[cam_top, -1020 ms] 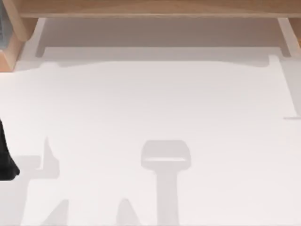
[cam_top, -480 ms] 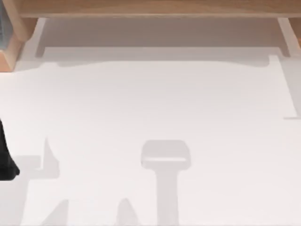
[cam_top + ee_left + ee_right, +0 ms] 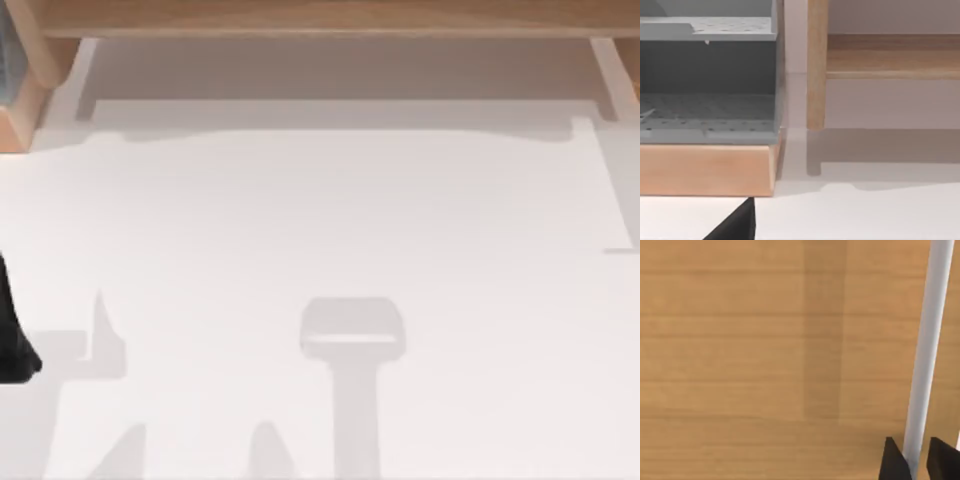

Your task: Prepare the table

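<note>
At the top view's left edge my left arm (image 3: 12,345) is sitting low and parked; the table (image 3: 330,220) is lying bare below 1 wooden shelf (image 3: 320,15). Left wrist: 1 grey rack (image 3: 707,80) on 1 wooden base (image 3: 705,170); can't tell the finger state. Right wrist: my right gripper (image 3: 914,462) is straddling 1 white rod (image 3: 927,355), fingers apart, likely lining up a grasp.
</note>
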You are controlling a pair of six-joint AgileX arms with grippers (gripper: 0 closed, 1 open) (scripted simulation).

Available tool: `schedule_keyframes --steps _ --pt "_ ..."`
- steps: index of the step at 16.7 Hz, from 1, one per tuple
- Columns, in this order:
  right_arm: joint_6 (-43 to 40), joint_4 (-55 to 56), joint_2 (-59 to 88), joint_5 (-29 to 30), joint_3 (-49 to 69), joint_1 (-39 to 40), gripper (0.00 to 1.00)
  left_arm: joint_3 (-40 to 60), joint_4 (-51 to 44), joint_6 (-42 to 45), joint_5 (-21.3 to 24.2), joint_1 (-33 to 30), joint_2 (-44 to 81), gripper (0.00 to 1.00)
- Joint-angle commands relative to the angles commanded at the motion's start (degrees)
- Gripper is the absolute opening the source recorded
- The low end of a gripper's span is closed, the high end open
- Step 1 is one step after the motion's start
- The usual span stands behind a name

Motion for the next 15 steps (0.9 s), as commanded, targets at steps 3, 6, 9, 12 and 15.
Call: schedule_keyframes --steps 3,6,9,12,15 --pt "0.0 0.0 0.0 0.0 0.0 0.0 0.0 0.0 0.0 0.0 0.0 0.0 0.0 1.0" --pt "0.0 0.0 0.0 0.0 0.0 0.0 0.0 0.0 0.0 0.0 0.0 0.0 0.0 1.0" --pt "0.1 -0.13 0.12 0.04 -0.05 -0.1 0.0 0.0 0.0 0.0 0.0 0.0 0.0 1.0" --pt "0.08 -1.34 0.8 0.94 1.97 1.12 0.0 0.0 0.0 0.0 0.0 0.0 0.0 1.0" --pt "0.11 -4.44 2.6 3.52 6.91 3.79 0.0 0.0 0.0 0.0 0.0 0.0 0.0 1.0"
